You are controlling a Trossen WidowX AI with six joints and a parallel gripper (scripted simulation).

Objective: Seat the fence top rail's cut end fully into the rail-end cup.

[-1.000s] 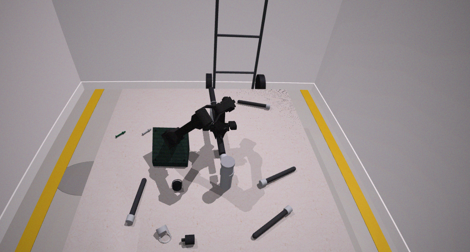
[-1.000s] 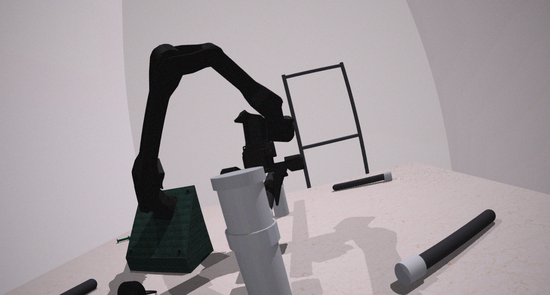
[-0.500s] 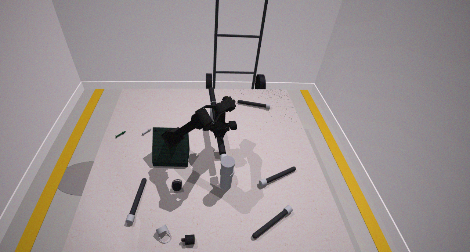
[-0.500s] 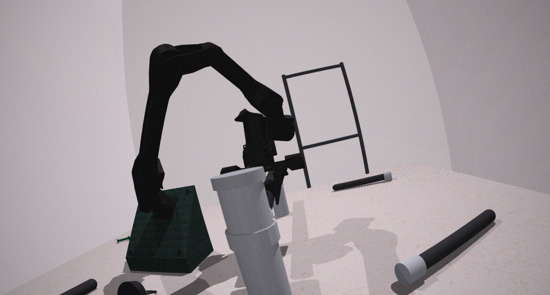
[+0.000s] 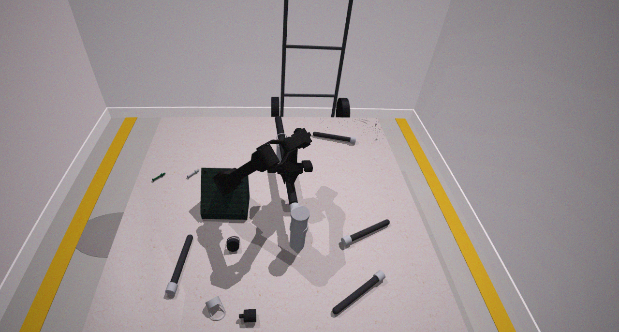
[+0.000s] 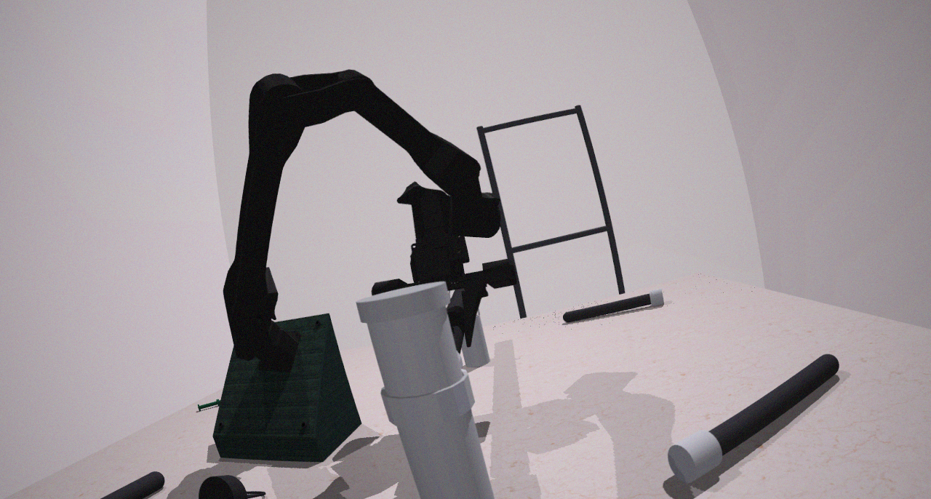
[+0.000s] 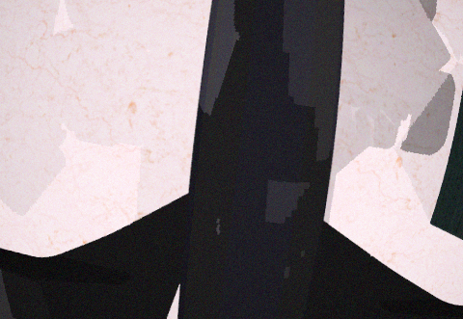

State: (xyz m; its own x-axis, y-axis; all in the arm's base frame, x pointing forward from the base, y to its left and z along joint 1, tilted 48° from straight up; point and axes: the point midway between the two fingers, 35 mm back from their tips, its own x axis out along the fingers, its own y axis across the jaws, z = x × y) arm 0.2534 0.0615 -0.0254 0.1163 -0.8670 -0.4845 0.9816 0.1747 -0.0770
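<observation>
The dark top rail [image 5: 292,195] [image 7: 270,93] runs from the far table edge toward the big grey post [image 5: 297,241] [image 6: 449,457]. My gripper [image 5: 288,179] [image 7: 246,213] is shut on the rail, a short way behind the post; its fingers also show behind the post in the exterior view. The rail's near end meets the pale end cup [image 5: 294,205] beside the post cap [image 5: 299,213] [image 6: 403,304]; how deep it sits cannot be told. The brace band [image 6: 426,401] is around the post below the cap. The thin loop is around the rail behind my wrist.
The arm stands on a dark green block [image 5: 224,206] [image 6: 279,424]. A shorter pale post [image 6: 480,349] stands behind the gripper. Loose capped rails [image 5: 181,261] [image 5: 365,232] lie around; a black cap [image 5: 232,244], a white banded cup [image 5: 213,304] and small bolts [image 5: 158,177] lie nearer the left.
</observation>
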